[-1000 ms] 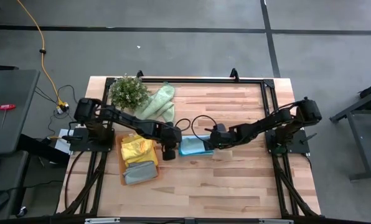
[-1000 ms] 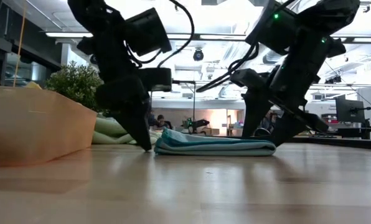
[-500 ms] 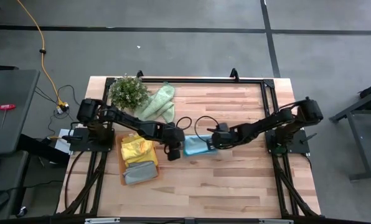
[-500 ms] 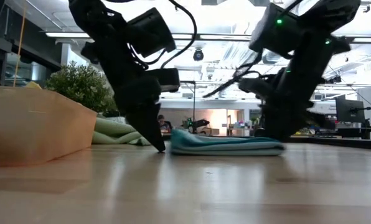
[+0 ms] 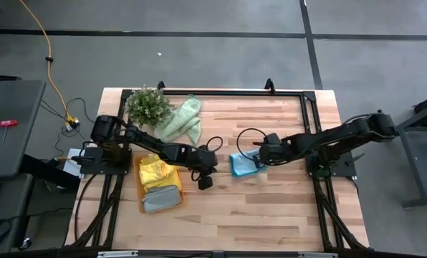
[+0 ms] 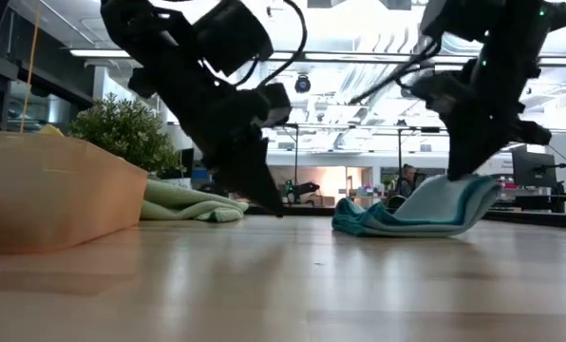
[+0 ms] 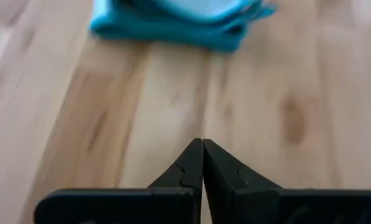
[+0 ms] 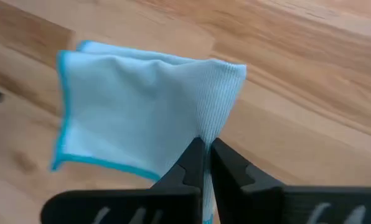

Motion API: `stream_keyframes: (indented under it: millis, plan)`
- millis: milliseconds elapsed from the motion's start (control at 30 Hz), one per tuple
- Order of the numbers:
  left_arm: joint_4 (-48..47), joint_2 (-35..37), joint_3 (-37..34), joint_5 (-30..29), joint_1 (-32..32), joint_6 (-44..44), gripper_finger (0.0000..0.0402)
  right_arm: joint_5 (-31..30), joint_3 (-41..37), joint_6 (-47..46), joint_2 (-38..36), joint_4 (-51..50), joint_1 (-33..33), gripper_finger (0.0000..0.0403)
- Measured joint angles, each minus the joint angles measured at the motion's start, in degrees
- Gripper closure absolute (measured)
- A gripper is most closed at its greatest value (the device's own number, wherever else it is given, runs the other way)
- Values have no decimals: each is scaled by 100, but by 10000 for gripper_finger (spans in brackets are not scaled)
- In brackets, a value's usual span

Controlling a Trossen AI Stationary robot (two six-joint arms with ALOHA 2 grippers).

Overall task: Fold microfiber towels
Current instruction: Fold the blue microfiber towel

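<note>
A folded light blue-teal microfiber towel point(image 5: 240, 164) lies mid-table, its right end raised. My right gripper point(image 8: 205, 144) is shut on that end; in the low view my right gripper point(image 6: 461, 174) comes down from above. My left gripper point(image 5: 205, 183) is shut on nothing just left of the towel point(image 7: 179, 18), its tips point(image 6: 275, 211) slightly above the wood. A yellow towel point(image 5: 157, 172) and a grey towel point(image 5: 160, 198) lie in the orange tray point(image 5: 137, 188). A pale green towel point(image 5: 184, 120) lies at the back. My right gripper pinches the folded towel's right-hand edge point(image 8: 211, 127) between its two fingers, several layers together. The fingers slant down from the table's right side. That end point(image 6: 468, 195) is lifted off the wood, while the towel's left end point(image 6: 359, 226) rests on the table.
A small bushy plant point(image 5: 147, 106) stands at the back left beside the green towel. A black frame rail point(image 5: 235, 92) runs along the table's far edge. Bare wood point(image 5: 271, 208) spreads in front of the towel.
My right gripper has shut on the blue towel's right end, then risen and drawn back toward the table's right edge. The towel has slid right with it, its right end lifted and its left end still down. My left gripper has shifted slightly right and tipped.
</note>
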State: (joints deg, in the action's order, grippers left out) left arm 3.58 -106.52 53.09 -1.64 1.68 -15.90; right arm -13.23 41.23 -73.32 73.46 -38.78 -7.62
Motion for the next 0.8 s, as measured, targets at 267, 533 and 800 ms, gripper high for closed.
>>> stream_keyframes:
  millis: [267, 533, 800]
  plan:
    - [556, -33, 10, -38, -29, -40, 402, 283, 2, 10, -86, 887, -2, 402]
    - [576, -410, 15, -45, -20, -314, 402, 271, 7, -15, 274, 2004, -4, 403]
    - [659, -527, 28, -29, -22, -403, 402, 539, 11, -18, 1145, 3344, -4, 403]
